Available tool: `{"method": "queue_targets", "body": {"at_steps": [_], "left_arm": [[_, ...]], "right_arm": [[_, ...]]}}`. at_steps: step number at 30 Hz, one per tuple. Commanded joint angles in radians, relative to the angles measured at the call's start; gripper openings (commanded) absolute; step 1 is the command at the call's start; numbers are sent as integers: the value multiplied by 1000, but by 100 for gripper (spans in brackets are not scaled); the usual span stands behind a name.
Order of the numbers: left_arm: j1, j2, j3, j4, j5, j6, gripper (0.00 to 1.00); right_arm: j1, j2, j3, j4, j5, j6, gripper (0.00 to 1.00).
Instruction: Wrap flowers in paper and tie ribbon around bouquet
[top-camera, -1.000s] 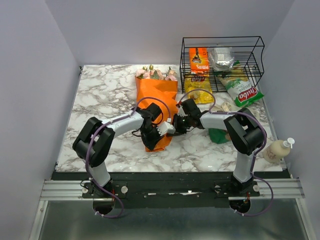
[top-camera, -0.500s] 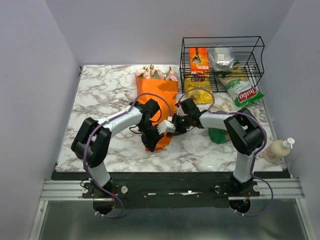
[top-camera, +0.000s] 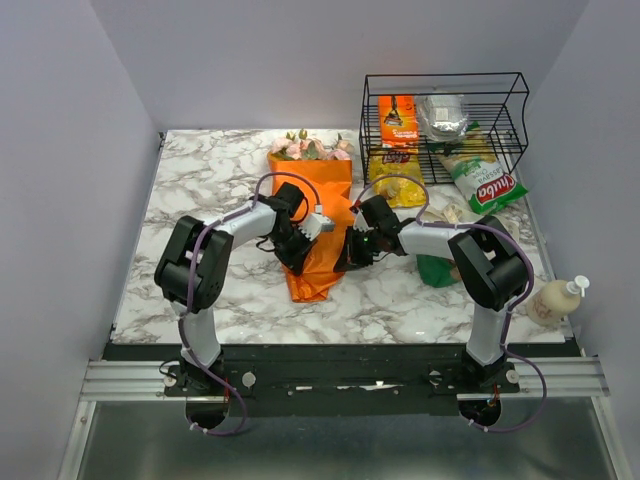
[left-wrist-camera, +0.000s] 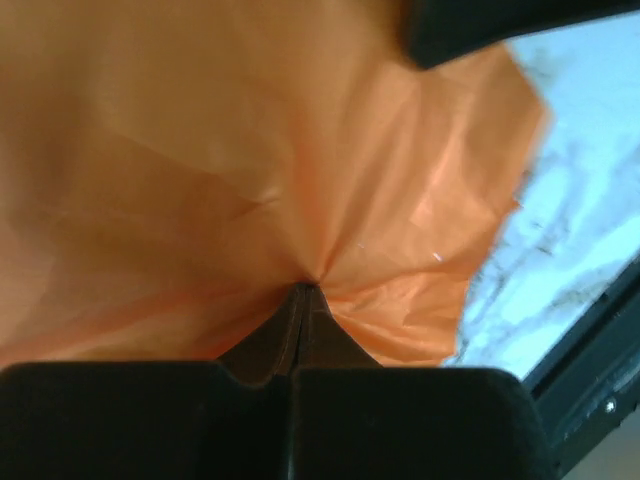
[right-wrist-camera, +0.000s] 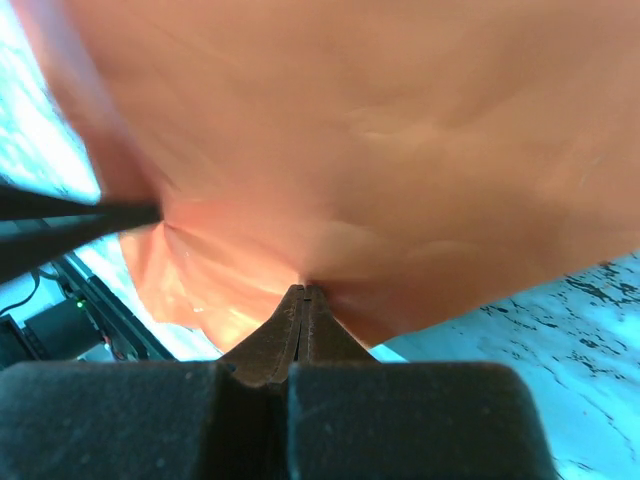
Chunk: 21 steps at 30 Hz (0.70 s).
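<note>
Left claw (left-wrist-camera: 303, 292) clenched on a fold of the paper (top-camera: 318, 205); right claw (right-wrist-camera: 303, 292) clenched on its right side; paper lies mid-surface (top-camera: 200, 190), flowers (top-camera: 312, 148) protruding at its far end; wire basket (top-camera: 445, 76) holds snack packets (top-camera: 398, 118).

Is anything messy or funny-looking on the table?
Yes. The green-and-white snack bag sticks out of the black wire basket, tilted onto the marble table. The big crinkly orange paper sheet is puckered where the left gripper and right gripper pinch it.
</note>
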Motion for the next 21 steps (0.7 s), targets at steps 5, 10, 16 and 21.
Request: {"method": "queue_targets", "body": {"at_steps": [5, 10, 16, 21], "left_arm": [[75, -3, -90, 85, -93, -71, 0], [152, -39, 0, 15, 131, -62, 0], [216, 3, 164, 178, 4, -263, 0], [215, 111, 189, 276, -27, -407, 0]], "right_arm": [[-5, 12, 17, -87, 113, -54, 0], [-5, 12, 28, -94, 116, -57, 1], [-5, 17, 37, -110, 125, -74, 1], [-5, 18, 41, -113, 125, -68, 1]]}}
